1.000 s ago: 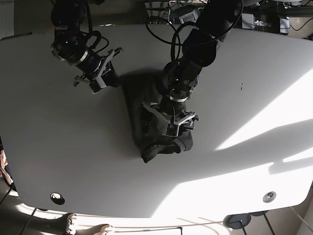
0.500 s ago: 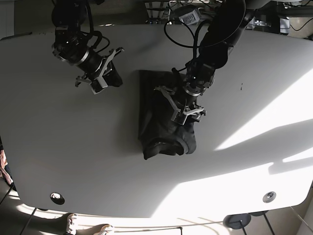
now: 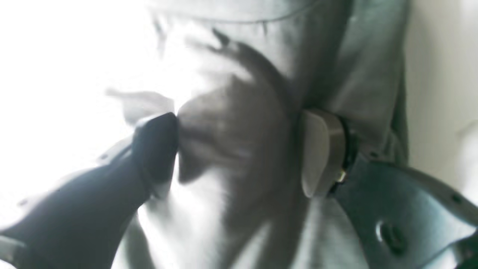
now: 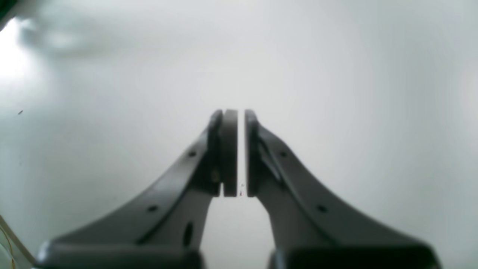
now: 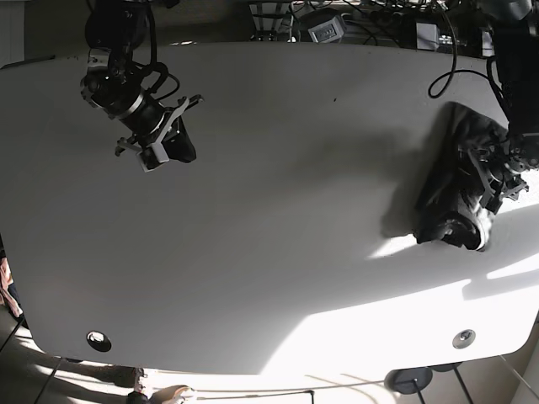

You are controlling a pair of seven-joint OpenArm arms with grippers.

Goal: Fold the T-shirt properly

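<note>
The T-shirt is seen bunched into a dark heap at the side edge of the table, on the side of the base view where the left arm works, and it lies right under the left gripper. In the left wrist view the left gripper is shown with its two fingers spread apart, the dark finger on one side and the pale pad on the other. A raised fold of the T-shirt is seen between them and touching both. Whether that fold is actually being pinched or only straddled cannot be told, since the picture is blurred and washed out by glare. More cloth is seen beyond the fingertips and past the pale pad, where bare tabletop shows.

Across the table, the right gripper is held well apart from the garment. In its own wrist view the right gripper is shown with its fingers drawn together to a thin slit, nothing between them, and only plain table surface is seen ahead of the tips.
</note>
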